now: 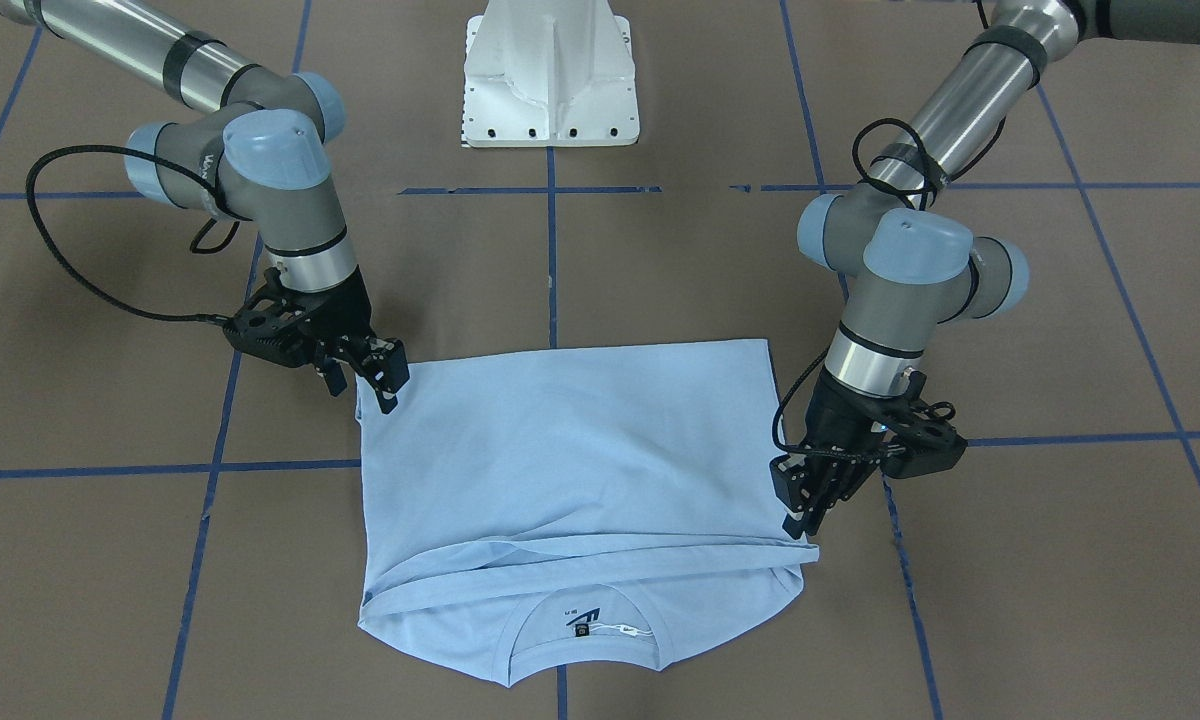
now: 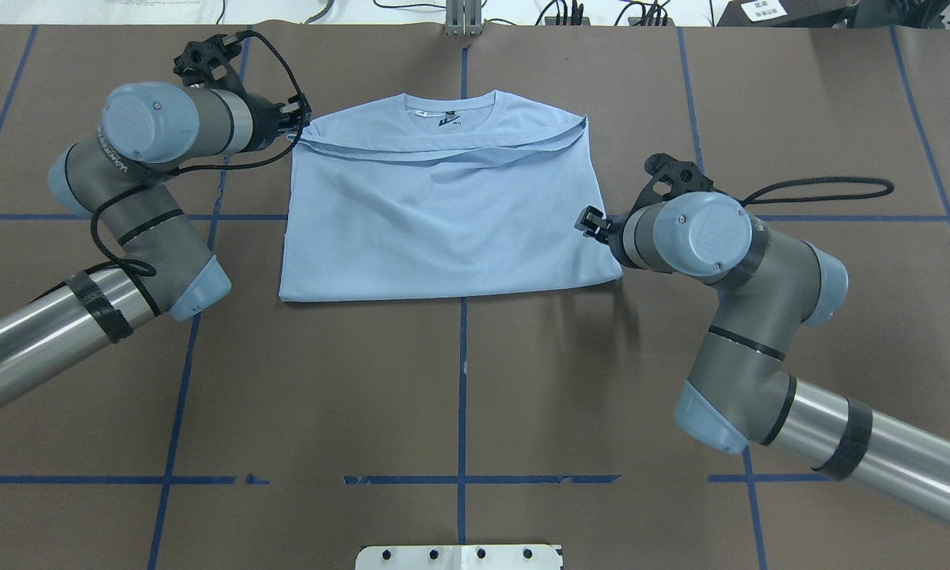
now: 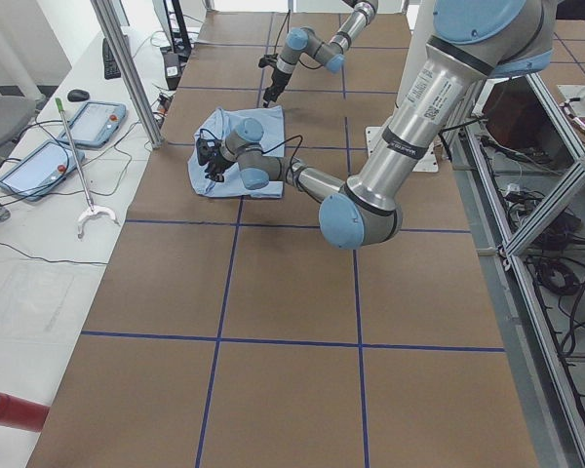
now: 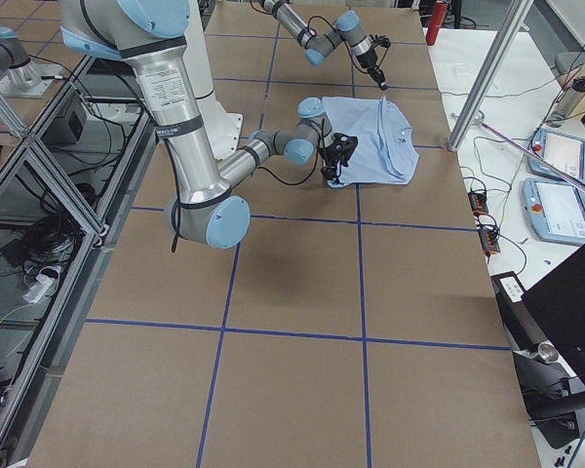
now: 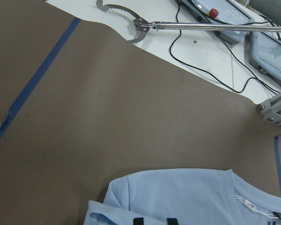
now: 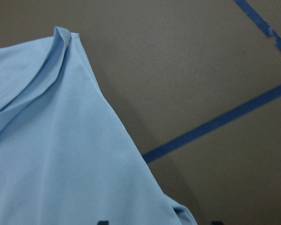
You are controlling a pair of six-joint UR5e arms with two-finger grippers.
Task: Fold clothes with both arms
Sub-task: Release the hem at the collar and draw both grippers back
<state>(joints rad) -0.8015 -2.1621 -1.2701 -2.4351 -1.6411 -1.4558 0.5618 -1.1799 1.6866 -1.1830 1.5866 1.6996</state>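
The blue shirt [image 2: 443,214] lies folded once on the counter [image 2: 459,380], the right fingers [image 1: 390,380] spread wide at its side edge, the left fingers [image 1: 805,505] at the opposite hem corner, gripping or not I cannot tell, so next, I think, comes a sideways fold needing fresh grasps.

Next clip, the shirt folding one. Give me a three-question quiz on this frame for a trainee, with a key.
1. True or false: the T-shirt lies spread out in a single layer.
2. Where is the collar? A) at the edge nearest the robot B) at the edge farthest from the robot C) hidden under the fold
3. Which is at the shirt's collar-end corner, the left gripper or the right gripper?
Key: 1 false: its lower part is folded over toward the collar. 2 B. 3 the left gripper; the right gripper, open, is at the corner by the fold.
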